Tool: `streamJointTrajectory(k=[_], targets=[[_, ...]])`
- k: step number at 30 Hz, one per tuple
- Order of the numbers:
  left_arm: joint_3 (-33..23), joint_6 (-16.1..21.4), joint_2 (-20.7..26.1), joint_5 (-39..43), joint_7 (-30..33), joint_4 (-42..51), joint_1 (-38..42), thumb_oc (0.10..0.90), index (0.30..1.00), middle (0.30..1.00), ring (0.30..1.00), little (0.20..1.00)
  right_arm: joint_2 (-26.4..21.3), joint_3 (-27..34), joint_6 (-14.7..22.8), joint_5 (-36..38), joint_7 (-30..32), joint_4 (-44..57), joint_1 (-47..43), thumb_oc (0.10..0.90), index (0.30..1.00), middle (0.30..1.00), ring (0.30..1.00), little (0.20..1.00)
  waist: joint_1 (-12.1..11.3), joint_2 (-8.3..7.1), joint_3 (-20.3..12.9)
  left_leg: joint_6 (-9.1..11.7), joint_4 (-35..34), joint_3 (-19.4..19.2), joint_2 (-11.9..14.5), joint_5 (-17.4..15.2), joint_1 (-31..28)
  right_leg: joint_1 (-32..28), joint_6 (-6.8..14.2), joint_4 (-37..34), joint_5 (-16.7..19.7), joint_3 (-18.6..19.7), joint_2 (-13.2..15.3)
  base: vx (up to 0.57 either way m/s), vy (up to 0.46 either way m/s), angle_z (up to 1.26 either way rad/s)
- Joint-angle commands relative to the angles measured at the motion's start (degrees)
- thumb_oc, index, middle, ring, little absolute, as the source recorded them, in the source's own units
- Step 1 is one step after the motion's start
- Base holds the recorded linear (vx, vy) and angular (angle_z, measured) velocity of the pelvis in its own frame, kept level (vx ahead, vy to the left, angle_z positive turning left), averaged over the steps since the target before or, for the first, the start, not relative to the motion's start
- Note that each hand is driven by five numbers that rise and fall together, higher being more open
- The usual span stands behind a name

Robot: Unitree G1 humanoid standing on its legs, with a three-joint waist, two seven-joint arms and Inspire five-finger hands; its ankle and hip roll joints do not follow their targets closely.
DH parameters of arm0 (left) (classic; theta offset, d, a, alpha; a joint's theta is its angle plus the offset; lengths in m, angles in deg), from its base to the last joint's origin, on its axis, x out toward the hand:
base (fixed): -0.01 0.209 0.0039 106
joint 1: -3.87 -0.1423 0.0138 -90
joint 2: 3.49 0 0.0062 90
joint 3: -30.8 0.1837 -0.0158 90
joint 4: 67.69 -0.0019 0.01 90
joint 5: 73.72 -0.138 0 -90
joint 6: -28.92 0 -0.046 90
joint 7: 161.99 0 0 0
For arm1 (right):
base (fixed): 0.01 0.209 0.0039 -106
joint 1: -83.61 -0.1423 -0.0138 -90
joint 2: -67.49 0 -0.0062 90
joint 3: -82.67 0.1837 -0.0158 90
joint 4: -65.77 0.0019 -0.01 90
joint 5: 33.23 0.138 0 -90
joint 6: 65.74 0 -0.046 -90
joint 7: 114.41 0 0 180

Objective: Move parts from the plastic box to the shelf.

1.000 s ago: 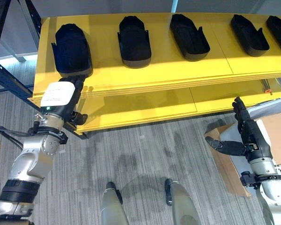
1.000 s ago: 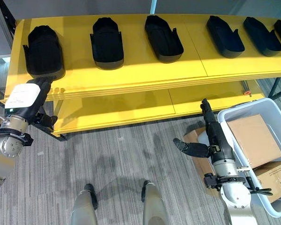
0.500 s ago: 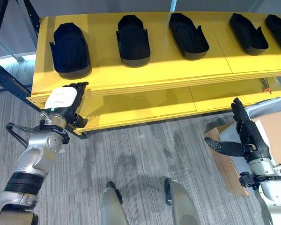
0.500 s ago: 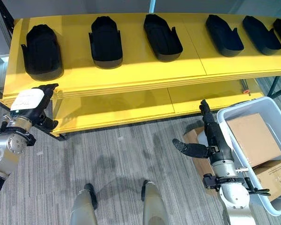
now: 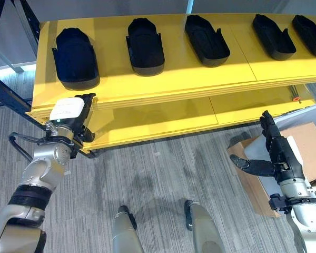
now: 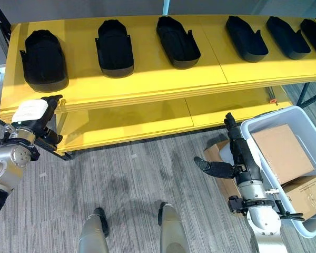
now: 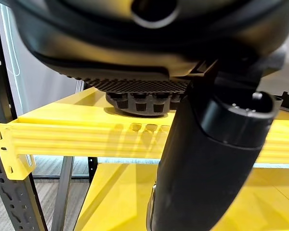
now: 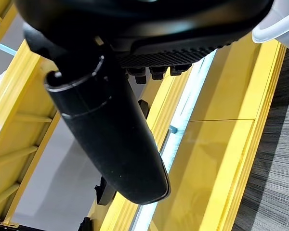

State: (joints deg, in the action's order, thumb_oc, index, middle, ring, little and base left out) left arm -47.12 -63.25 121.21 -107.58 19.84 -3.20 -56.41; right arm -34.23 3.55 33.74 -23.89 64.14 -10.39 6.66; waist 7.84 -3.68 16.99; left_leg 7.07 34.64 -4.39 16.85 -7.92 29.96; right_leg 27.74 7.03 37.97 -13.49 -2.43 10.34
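Black parts (image 5: 75,58) line the yellow shelf (image 5: 163,84); my empty left hand (image 6: 34,124), fingers relaxed, could clip its edge (right hand (image 6: 237,158) splayed by the plastic box (image 6: 305,224)).

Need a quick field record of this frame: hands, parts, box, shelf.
left hand: open, empty, at the front edge of the shelf's left end
right hand: open, empty, beside the plastic box, thumb spread
shelf: yellow, two levels
parts: black moulded pieces in a spaced row on the upper level
plastic box: grey, on the floor to the robot's right
box contents: cardboard boxes
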Motion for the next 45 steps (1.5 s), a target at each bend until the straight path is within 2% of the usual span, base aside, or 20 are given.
streamJointTrajectory(k=[1, 12, 25, 45], targets=[[0.7, 0.3, 3.9, 0.9, 4.1, -0.8, 9.5, 0.900, 1.000, 1.000, 1.000, 1.000, -2.3, 4.3, 5.5, 2.9, 1.0, 6.8, -2.5, 0.900, 1.000, 1.000, 1.000, 1.000, 0.9, 0.44, -4.4, -1.9, -3.0, 1.4, 1.0, 2.1, -1.9, -4.5, 0.0, -4.1, 4.5, 0.2, 1.9, 0.00, 0.000, 0.00], [5.1, 0.1, 4.4, 0.8, 4.7, -6.1, 15.0, 0.900, 1.000, 1.000, 1.000, 1.000, -2.9, 4.0, 6.0, 3.2, 1.1, 6.9, -2.2, 0.900, 1.000, 1.000, 1.000, 1.000, 1.2, 0.47, -4.5, -1.9, -2.6, 1.3, 1.1, 2.1, -1.6, -4.2, 0.1, -3.9, 4.4, 0.5, 1.8, 0.00, 0.000, 0.00], [10.6, 0.1, 4.1, 2.6, 5.6, -16.6, 21.6, 0.900, 1.000, 1.000, 1.000, 1.000, -3.5, 3.5, 7.0, 3.8, 1.4, 6.9, -1.7, 0.900, 1.000, 1.000, 1.000, 1.000, 2.0, 0.27, -4.6, -1.9, -1.7, 1.1, 1.3, 1.7, -1.3, -3.5, 0.3, -3.2, 4.4, 0.8, 1.7, 0.00, 0.001, 0.00], [15.3, 0.1, 4.4, 5.2, 5.8, -26.4, 28.2, 0.900, 1.000, 1.000, 1.000, 1.000, -4.3, 2.8, 7.7, 4.4, 1.6, 7.0, -1.3, 0.900, 1.000, 1.000, 1.000, 1.000, 2.3, 0.14, -4.9, -1.9, -1.1, 1.0, 1.2, 1.6, -0.8, -3.3, 0.5, -3.2, 4.8, 0.9, 2.1, 0.00, 0.000, 0.00]])
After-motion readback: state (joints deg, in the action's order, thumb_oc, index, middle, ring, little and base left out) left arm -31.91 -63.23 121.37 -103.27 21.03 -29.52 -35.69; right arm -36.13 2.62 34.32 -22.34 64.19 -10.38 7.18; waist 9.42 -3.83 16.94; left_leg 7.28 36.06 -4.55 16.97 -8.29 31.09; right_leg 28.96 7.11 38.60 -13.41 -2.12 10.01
